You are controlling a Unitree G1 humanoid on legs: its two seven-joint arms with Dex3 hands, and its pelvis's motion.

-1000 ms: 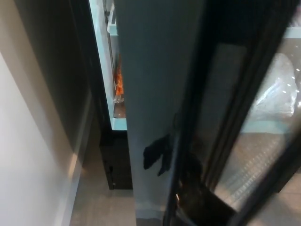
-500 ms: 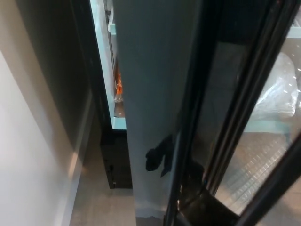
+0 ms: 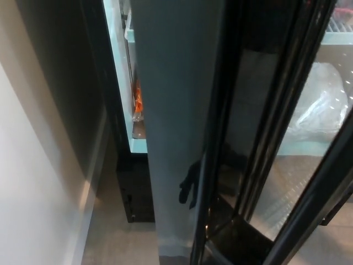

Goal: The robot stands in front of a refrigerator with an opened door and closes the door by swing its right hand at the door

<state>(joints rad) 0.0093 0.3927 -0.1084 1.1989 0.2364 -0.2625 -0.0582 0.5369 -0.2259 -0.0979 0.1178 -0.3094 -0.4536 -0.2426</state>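
The refrigerator door (image 3: 176, 110) fills the middle of the head view as a tall grey-blue panel edged by a black frame (image 3: 220, 138) with glass (image 3: 259, 143) to its right. Left of it, a narrow lit strip of the refrigerator's inside (image 3: 128, 83) still shows. A small dark reflection shows low against the grey panel, at the black frame's edge. The frame hides part of it. My hands do not show.
A pale wall (image 3: 33, 182) runs down the left with a dark cabinet side (image 3: 66, 83) beside it. An orange item (image 3: 138, 102) sits on the lit shelf (image 3: 138, 144). A clear plastic bag (image 3: 325, 105) shows through the glass. Grey floor (image 3: 121, 243) lies below.
My right hand has risen, and the dark reflection has slid to the right along the grey panel, so more of it is hidden by the black frame. The door's black frame has shifted slightly left.
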